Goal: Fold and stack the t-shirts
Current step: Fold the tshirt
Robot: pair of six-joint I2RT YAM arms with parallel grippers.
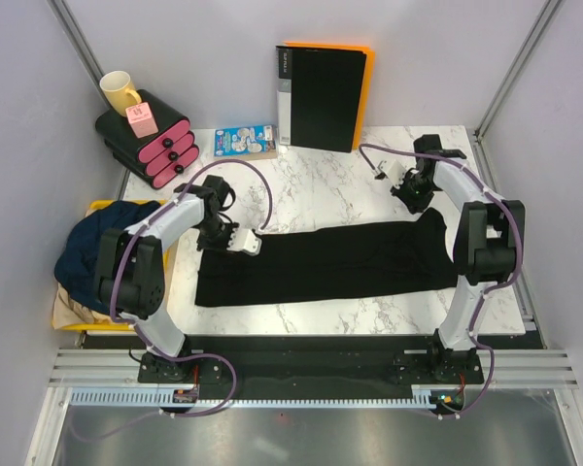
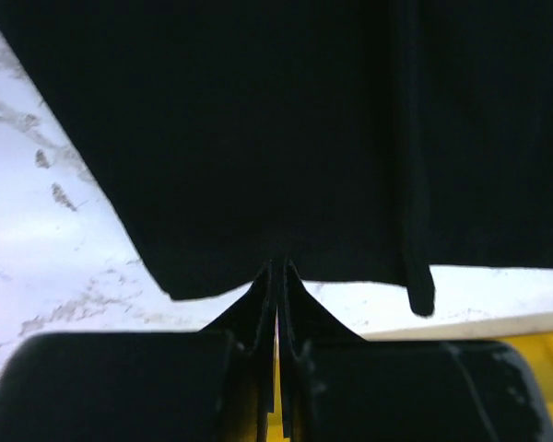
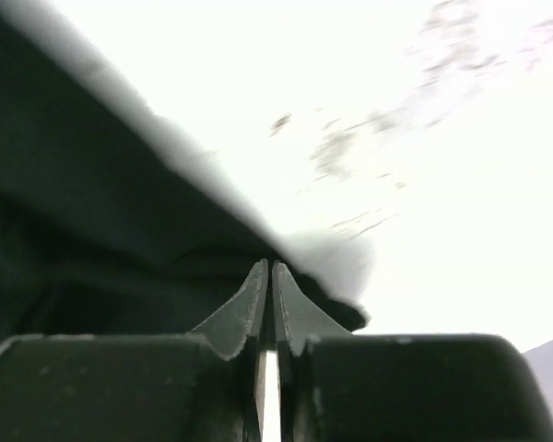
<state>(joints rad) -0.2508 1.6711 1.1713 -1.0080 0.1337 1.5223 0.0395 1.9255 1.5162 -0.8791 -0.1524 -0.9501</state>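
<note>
From above, a black cloth t-shirt (image 1: 321, 262) lies on the white marble-patterned table (image 1: 321, 184) as a long band running from nine to three o'clock. That suggests its first lengthwise fold is done. The left gripper (image 1: 243, 245) sits at the band's ten o'clock corner and the right gripper (image 1: 418, 201) at its two o'clock end, where the cloth rises a little. At the table's nine o'clock, a yellow plastic tray (image 1: 66, 320) holds a crumpled dark navy t-shirt (image 1: 102, 243) over a tan cloth t-shirt (image 1: 73, 306), both unfolded. Nothing is stacked yet.

In the left wrist view, the left gripper (image 2: 276, 269) has its jaws pressed together. Their tips meet the hem of the black cloth t-shirt (image 2: 286, 138), which dips into them, so it appears pinched. The marble table (image 2: 37, 239) shows at nine o'clock and the tray (image 2: 535, 359) at four.

In the right wrist view, which is blurred, the right gripper (image 3: 270, 269) is closed to a sliver. Its tips are on the edge of the shirt (image 3: 92, 239) beside a corner, and it seems to hold that edge. Bright table (image 3: 424, 184) fills the two o'clock side.

The step in hand looks like taking hold of the band's far corners. The next move probably calls for both arms to lift evenly and carry that edge toward six o'clock, or one end across to the other, keeping the cloth taut so the layers do not slip.
</note>
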